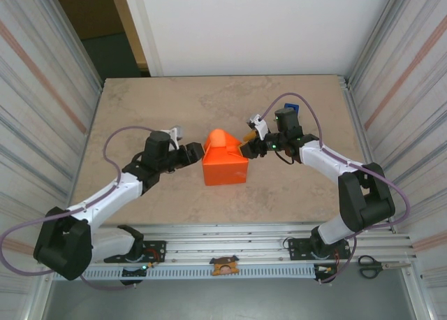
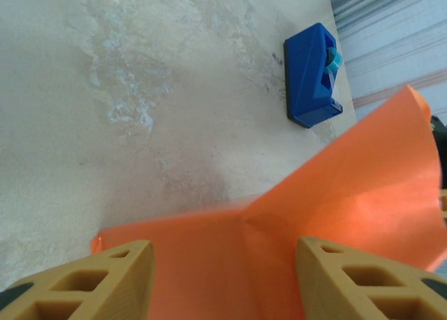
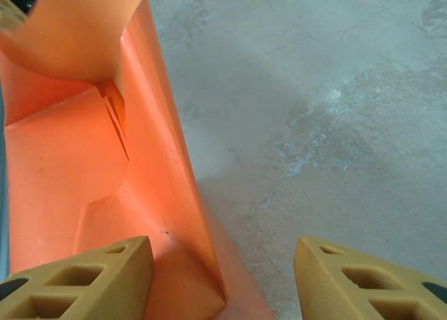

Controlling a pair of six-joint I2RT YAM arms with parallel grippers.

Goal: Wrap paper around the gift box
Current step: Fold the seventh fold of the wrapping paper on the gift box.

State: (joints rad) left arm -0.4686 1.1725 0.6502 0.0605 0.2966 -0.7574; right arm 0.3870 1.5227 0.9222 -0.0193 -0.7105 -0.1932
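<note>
The gift box [image 1: 225, 170] sat as a red-orange block between the two grippers. The wrap looked smooth on its near face, but stood up in loose, gaping folds on its top, and box and covering could not be told apart on either. The left gripper [image 1: 196, 153] was just beside the block's left end and the right gripper [image 1: 247, 149] just beside its right end. This stance looked meant to steady the parcel from both sides while the ends were folded.

Beyond the left gripper's tips a loose flap of the paper [image 1: 218, 138] stood up, curling, not yet pressed down. Seen from the left wrist, its fingers [image 2: 105, 278] stood apart, with orange sheet spread ahead of and beneath them, clamped on nothing. Seen from the right wrist, the jaws were likewise apart. The creased end of the wrap lay by one finger, with bare table [image 3: 335, 89] ahead of the other.

A blue tape dispenser [image 2: 312, 75] lay well ahead of the left gripper, past the sheet, probably waiting for sealing.
</note>
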